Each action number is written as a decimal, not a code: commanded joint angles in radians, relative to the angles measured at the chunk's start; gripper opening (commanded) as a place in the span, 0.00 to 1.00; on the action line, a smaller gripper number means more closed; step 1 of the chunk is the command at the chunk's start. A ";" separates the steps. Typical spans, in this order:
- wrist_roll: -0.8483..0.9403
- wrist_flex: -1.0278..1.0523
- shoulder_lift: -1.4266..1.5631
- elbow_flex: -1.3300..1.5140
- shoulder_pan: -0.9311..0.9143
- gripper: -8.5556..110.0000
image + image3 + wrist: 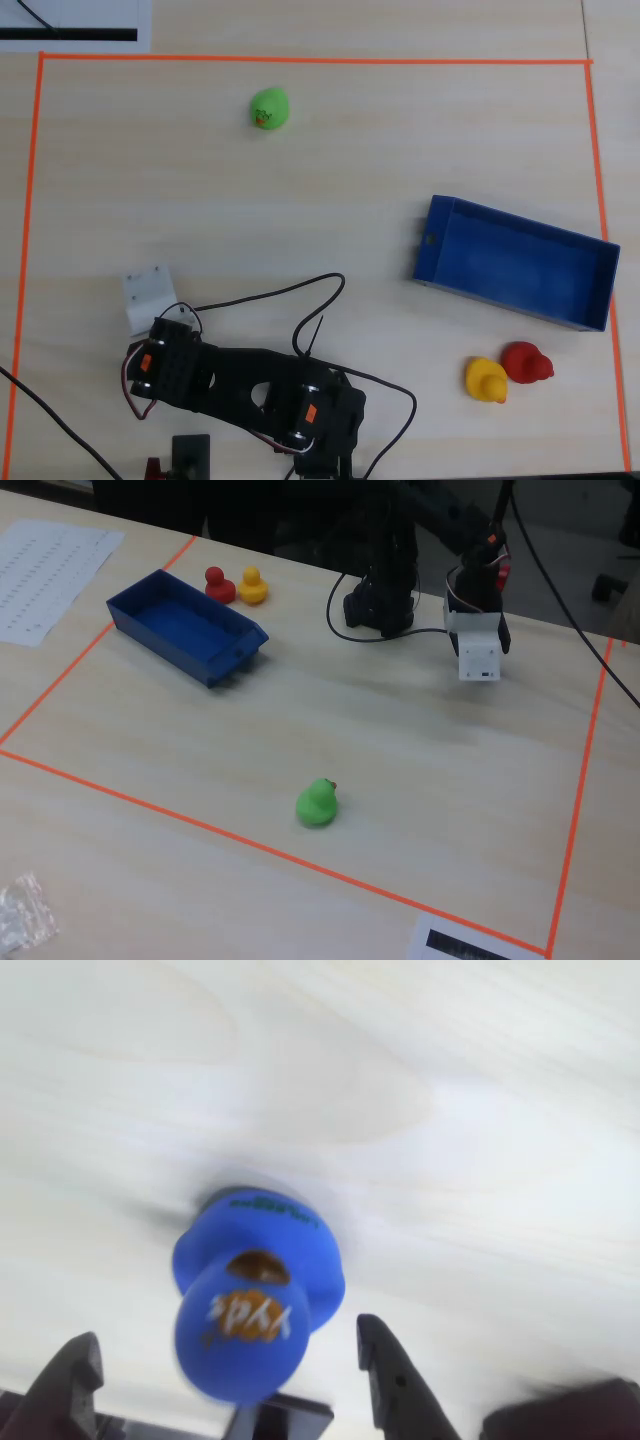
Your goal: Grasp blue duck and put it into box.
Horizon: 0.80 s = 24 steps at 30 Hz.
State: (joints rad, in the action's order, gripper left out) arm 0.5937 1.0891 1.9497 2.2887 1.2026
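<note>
The blue duck [258, 1295] shows only in the wrist view. It sits on the pale wooden table between my gripper's [227, 1335] two dark fingers [385, 1365], with a gap on each side, so the gripper is open. In the overhead view the arm reaches to the lower left, ending at its white gripper part [148, 298], and the duck is hidden there. In the fixed view the gripper [478, 662] hangs at the far right. The dark-blue box [432, 245] lies at the right, empty; it also shows in the fixed view [228, 663].
A green duck [268, 108] sits at the far side, also in the fixed view [318, 803]. A yellow duck [486, 380] and a red duck [526, 362] sit beside the box. Orange tape [300, 60] frames the work area. Black cables [300, 290] trail near the arm.
</note>
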 commanded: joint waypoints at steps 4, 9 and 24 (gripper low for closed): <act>-0.026 -0.094 -0.018 0.067 -0.003 0.36; -0.032 -0.126 -0.031 0.114 -0.011 0.23; 0.081 0.104 0.290 0.114 -0.235 0.07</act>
State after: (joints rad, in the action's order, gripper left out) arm 0.5906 1.1183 2.0985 2.4406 1.0769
